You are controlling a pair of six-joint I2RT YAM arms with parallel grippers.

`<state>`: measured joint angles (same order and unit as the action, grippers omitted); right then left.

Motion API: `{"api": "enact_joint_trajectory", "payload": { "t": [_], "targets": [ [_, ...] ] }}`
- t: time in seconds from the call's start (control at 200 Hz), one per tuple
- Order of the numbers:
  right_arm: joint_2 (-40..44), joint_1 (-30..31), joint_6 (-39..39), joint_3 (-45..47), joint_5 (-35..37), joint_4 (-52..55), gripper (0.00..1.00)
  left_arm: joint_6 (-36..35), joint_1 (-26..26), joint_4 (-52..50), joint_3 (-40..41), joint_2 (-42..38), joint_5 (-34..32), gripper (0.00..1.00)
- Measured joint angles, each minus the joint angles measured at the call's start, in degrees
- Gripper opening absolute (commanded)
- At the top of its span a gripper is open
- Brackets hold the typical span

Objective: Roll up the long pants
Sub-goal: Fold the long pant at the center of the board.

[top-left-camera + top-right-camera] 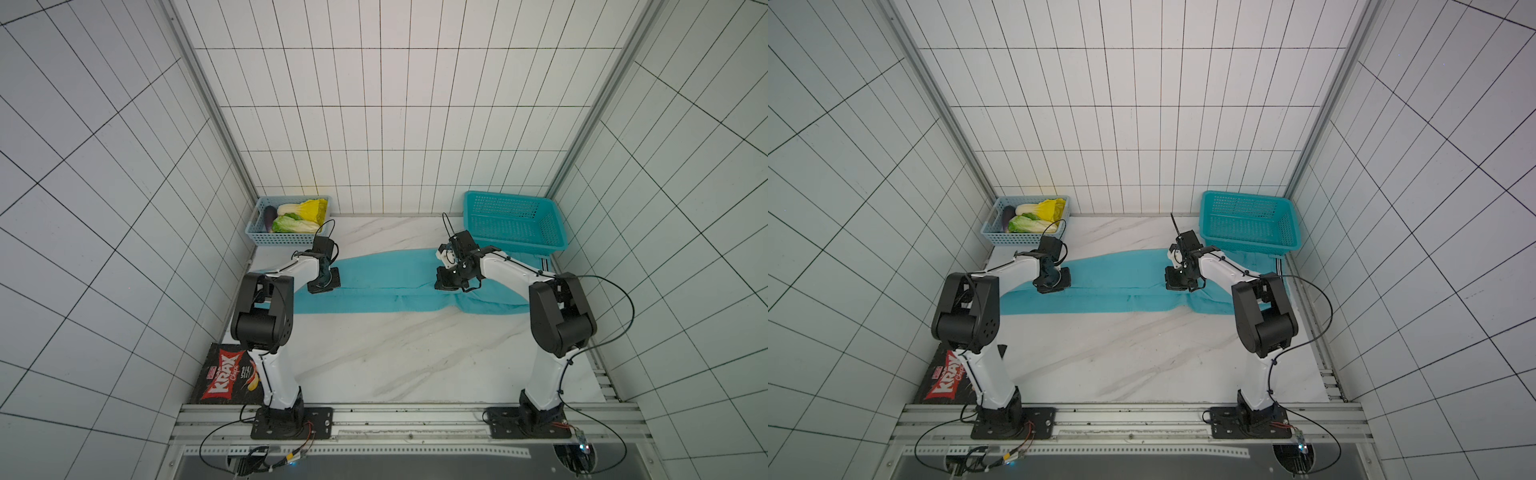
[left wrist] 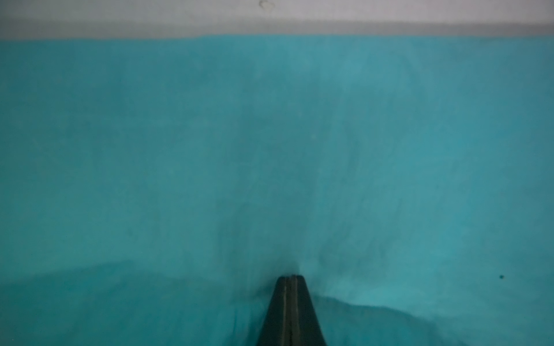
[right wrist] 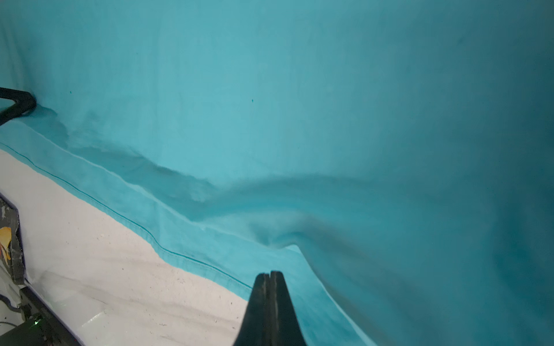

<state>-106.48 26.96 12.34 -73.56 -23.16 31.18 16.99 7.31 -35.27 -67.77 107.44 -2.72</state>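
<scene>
The long pants [image 1: 374, 274] are a teal-blue cloth lying in a long flat band across the far half of the table, seen in both top views [image 1: 1117, 270]. My left gripper [image 1: 325, 286] is low over their left part. In the left wrist view it is shut [image 2: 290, 276], its tips pressed onto the cloth [image 2: 269, 149] where wrinkles gather; whether cloth is pinched is hidden. My right gripper [image 1: 446, 282] hangs over the right part, shut [image 3: 270, 273] just above the stitched hem, nothing between its fingers. A soft ridge in the cloth [image 3: 269, 104] runs ahead of it.
A teal mesh basket [image 1: 515, 220] stands at the back right, next to the pants' right end. A light blue basket [image 1: 282, 240] with vegetables sits at the back left. A chips bag [image 1: 226, 374] lies by the left arm's base. Bare marble table [image 1: 395, 353] spans the near half.
</scene>
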Motion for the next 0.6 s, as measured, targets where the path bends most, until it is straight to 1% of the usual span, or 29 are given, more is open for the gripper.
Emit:
{"api": "enact_joint_trajectory", "payload": {
  "t": [0.02,0.12,0.17,0.22,0.28,0.305,0.365,0.455,0.54,0.6],
  "targets": [
    [0.7,0.1,-0.4,0.7,-0.1,0.0,0.27,0.0,-0.1,0.2,0.6,-0.6,0.0,0.01],
    [5.6,2.3,-5.5,2.4,0.7,-0.3,0.46,0.7,-0.9,0.4,4.6,-4.7,1.2,0.02],
    [8.2,5.3,-8.9,2.6,3.0,-0.8,0.52,1.8,-2.1,0.6,6.5,-7.5,2.5,0.11],
    [9.8,9.2,-13.1,2.4,4.8,-2.3,0.53,3.1,-3.8,1.5,8.1,-10.1,4.0,0.13],
    [9.6,13.9,-17.8,1.6,7.1,-3.5,0.54,4.9,-6.6,3.4,9.9,-13.2,5.9,0.15],
    [8.7,15.7,-19.9,0.7,7.8,-3.7,0.55,5.5,-7.8,4.2,10.6,-14.5,6.7,0.18],
    [4.7,19.2,-24.3,-2.6,9.1,-3.6,0.56,7.3,-10.8,6.2,12.1,-17.5,8.2,0.18],
    [-3.5,21.4,-29.3,-10.1,10.8,-3.1,0.57,9.8,-15.0,9.0,14.0,-21.2,10.2,0.16],
    [-11.1,21.6,-32.7,-17.8,12.2,-1.3,0.59,12.1,-18.4,11.8,16.5,-24.5,12.2,0.17],
    [-15.4,21.7,-34.9,-22.9,12.9,0.1,0.59,13.1,-20.0,12.9,18.1,-26.3,12.8,0.17]
  ]
}}
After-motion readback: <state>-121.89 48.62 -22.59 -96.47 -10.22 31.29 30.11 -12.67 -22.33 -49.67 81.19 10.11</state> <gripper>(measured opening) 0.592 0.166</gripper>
